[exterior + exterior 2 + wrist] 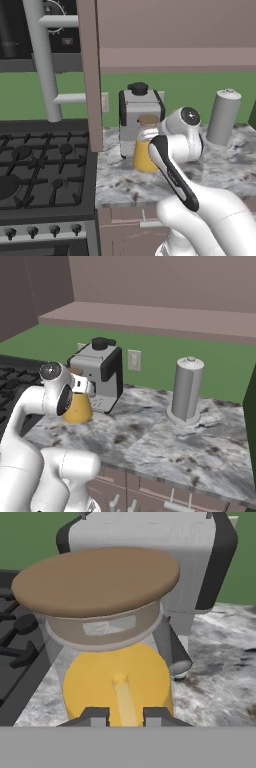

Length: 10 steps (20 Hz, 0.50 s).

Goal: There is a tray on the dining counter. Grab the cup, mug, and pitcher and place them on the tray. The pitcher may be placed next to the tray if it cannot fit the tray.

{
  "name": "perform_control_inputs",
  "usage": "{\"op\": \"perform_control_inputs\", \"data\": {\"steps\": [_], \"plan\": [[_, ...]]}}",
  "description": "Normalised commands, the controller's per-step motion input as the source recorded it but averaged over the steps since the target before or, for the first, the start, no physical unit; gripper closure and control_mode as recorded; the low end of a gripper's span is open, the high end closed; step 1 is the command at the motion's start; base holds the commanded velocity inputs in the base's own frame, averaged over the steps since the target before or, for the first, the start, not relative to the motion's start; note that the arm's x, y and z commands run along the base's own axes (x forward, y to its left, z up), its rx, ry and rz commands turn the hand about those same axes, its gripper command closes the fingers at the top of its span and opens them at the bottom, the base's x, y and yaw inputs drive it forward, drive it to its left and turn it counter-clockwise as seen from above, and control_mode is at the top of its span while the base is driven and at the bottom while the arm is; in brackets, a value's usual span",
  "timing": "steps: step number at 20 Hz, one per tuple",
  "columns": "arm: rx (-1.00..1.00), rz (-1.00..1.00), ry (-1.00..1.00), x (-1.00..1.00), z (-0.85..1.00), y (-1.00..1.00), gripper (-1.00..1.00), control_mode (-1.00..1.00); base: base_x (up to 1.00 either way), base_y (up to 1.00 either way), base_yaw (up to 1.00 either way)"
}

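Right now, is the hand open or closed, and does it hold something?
Hand: closed around the pitcher, gripping it by the handle.

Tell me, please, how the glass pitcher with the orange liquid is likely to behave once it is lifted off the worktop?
The pitcher looks glass, so probably smooth and slippery for the jaws, and breakable if dropped. Its orange filling suggests weight low down, likely to slosh if tilted. The wide base and narrow neck should keep it steady when set down upright.

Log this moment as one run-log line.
phase: reaching pitcher | tool: narrow, at pitcher, grip unclear | pitcher: upright on worktop, before coffee machine | tray: unplaced
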Motion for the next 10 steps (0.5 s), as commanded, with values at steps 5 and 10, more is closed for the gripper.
{"op": "perform_control_inputs", "data": {"steps": [5, 10], "plan": [[0.0, 0.0, 0.0, 0.0, 0.33, -0.01, 1.0, -1.0, 0.0, 0.0, 0.0], [0.0, 0.0, 0.0, 0.0, 0.24, -0.02, 1.0, -1.0, 0.0, 0.0, 0.0]]}}
